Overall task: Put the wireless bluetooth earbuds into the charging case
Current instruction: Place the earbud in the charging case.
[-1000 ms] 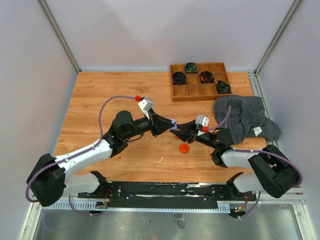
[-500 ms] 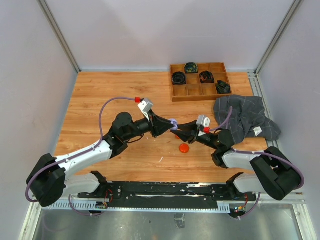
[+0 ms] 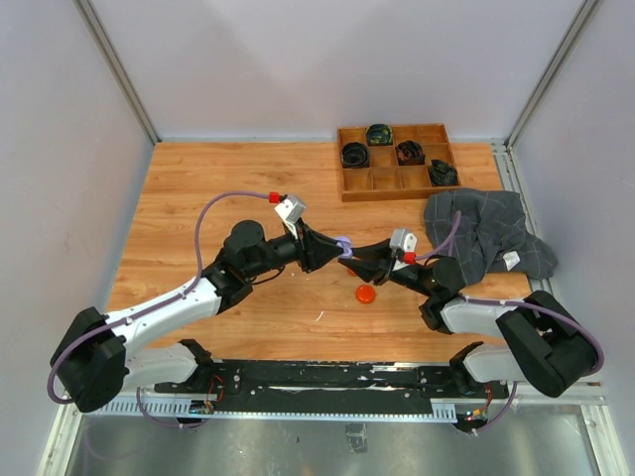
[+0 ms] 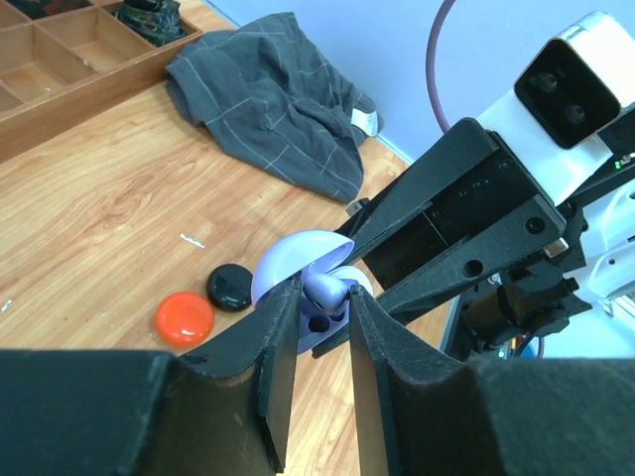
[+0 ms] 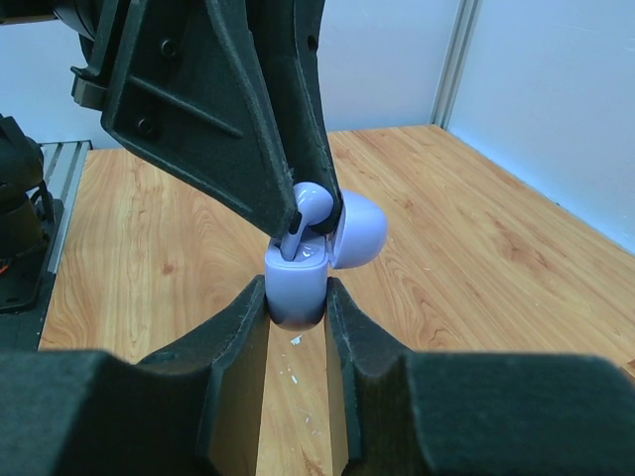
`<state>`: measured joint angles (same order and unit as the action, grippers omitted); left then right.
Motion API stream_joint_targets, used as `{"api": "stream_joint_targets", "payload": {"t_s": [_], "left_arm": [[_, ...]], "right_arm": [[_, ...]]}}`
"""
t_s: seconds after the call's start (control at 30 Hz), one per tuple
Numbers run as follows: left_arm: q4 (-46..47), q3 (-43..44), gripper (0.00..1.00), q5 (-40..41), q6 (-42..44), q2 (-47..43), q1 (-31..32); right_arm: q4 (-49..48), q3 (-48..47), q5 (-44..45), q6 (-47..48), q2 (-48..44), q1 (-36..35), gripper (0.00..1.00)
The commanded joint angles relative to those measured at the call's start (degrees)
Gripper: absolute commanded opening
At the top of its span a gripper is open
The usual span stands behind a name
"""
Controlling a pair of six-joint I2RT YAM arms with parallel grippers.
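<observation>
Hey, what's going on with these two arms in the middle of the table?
The right end effector grips an open lilac charging case above the table. The left end effector has a lilac earbud at its tips, stem down in the case. Whether it is actually gripping the earbud is unclear.

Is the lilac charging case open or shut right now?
Open. The lilac case has its lid hinged back, with an earbud standing in it.
</observation>
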<state>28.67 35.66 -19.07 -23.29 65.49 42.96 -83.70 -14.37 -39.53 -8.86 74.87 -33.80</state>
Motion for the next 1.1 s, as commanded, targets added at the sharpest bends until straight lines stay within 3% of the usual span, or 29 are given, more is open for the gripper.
{"api": "stream_joint_targets", "payload": {"t_s": [0.0, 0.6, 1.07], "left_arm": [[-4.73, 2.57, 0.33, 2.27, 2.33, -0.22, 0.28], [-22.79, 11.37, 0.36, 2.06, 0.24, 0.19, 0.28], [-28.35, 16.04, 0.24, -6.08, 0.08, 2.08, 0.41]], "right_arm": [[-4.23, -0.46, -2.86, 0.16, 0.20, -1.28, 0.14], [-2.72, -0.13, -1.74, 3.06, 2.21, -1.79, 0.13], [0.18, -0.27, -1.53, 5.18, 1.55, -2.12, 0.12]]}}
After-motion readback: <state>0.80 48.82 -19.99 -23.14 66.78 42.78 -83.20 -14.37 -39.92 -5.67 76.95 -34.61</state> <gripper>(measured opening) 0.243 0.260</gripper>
